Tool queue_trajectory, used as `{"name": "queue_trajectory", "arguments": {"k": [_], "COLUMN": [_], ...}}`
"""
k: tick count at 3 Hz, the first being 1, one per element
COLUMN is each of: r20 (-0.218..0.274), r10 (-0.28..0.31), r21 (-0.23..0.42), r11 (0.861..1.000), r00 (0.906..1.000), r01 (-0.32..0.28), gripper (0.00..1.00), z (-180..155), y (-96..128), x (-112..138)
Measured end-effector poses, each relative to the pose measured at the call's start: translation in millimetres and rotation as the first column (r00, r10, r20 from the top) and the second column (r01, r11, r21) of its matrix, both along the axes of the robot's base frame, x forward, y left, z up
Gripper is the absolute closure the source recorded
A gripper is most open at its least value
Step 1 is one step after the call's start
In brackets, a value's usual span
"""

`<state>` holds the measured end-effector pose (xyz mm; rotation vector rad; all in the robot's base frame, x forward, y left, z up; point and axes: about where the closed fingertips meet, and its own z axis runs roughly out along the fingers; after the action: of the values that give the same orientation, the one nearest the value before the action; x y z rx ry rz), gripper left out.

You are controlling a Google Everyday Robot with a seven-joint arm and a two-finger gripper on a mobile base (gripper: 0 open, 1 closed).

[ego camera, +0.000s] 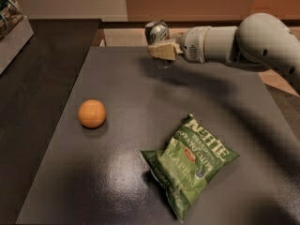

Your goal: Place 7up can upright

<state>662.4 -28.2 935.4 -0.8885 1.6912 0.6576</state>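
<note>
The 7up can (157, 33) is a silvery-green can held nearly upright, tilted slightly, above the far middle of the dark table (126, 125). My gripper (161, 50) reaches in from the right and is shut on the can's lower half, with its tan fingers (164, 51) across the can's front. The can's bottom end shows below the fingers and hangs just over the table's far part. The white arm (234, 41) stretches off to the right edge.
An orange ball (92, 113) lies on the table at the left. A green chip bag (190, 161) lies at the front right. A lower dark counter (42, 78) runs along the left, with a box (11, 27) at the far left corner.
</note>
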Motion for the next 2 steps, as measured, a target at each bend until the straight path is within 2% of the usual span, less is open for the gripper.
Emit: {"name": "queue_trajectory", "arguments": {"k": [2], "r20": [0.002], "r10": [0.010], "r21": [0.058], "r11": [0.998], "r00": [0.9999], "r01": [-0.010], "gripper": [1.00], "z": [-18.2], "y": [-2.5], "x": [-4.1]}}
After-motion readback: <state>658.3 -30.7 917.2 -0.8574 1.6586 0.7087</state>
